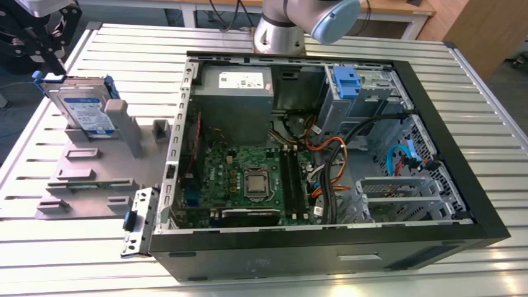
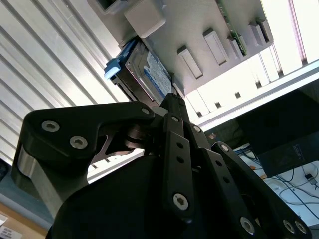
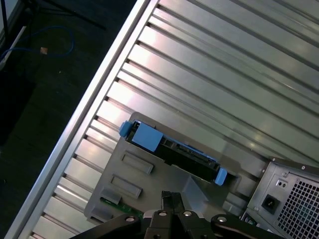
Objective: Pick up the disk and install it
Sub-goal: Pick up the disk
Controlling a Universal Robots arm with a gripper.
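Installation not yet begun: the disk (image 1: 83, 111) stands in its grey holder (image 1: 91, 185), not picked up. The gripper (image 3: 169, 197) hovers near it, apparently closed and empty.

Cut by the exterior view's edge at eleven o'clock: the gripper (image 1: 49, 59), upper body lost. Cut at twelve o'clock: the arm (image 1: 285, 31). Hidden behind the grey holder (image 1: 91, 167): the lower part of the disk (image 1: 86, 108). Covered in the second wrist view by gripper links and holder: most of the disk (image 2: 149, 74). Cropped in the first wrist view: the computer case (image 3: 289, 199).
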